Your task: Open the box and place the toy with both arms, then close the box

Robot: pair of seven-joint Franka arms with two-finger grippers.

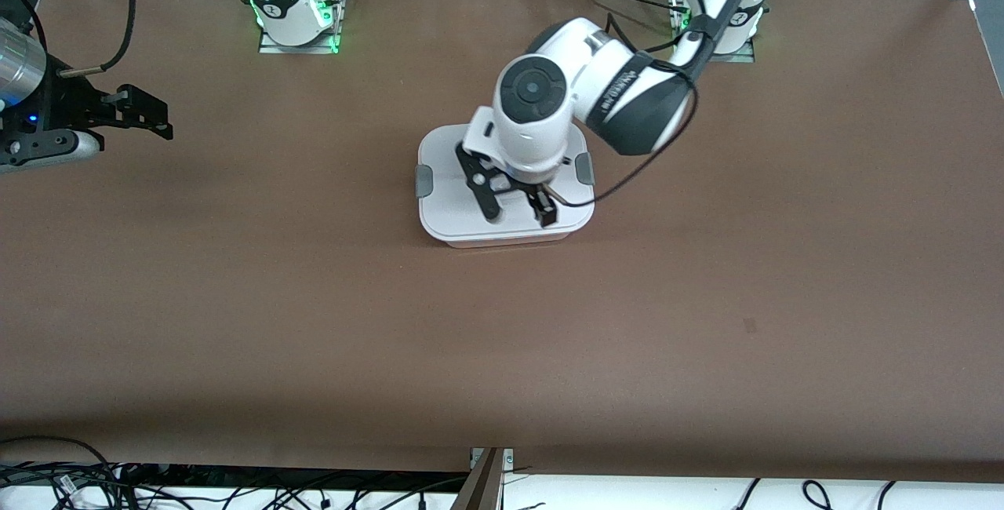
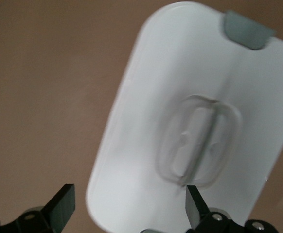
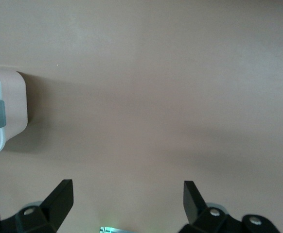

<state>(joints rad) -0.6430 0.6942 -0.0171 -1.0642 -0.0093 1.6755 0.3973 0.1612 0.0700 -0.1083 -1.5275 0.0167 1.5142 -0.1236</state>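
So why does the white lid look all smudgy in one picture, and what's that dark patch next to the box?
In the left wrist view the box lid is blurred, its clear handle soft-edged. In the right wrist view the box casts a soft shadow on the table. The front view is sharp, with dimmer table edges.

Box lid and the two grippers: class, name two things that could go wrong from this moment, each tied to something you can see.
1. The left gripper hangs open above the box, over the lid; its fingers may miss the clear handle and slip.
2. The grey clips look closed, so lifting might drag the whole box.
The right gripper waits at its end of the table.
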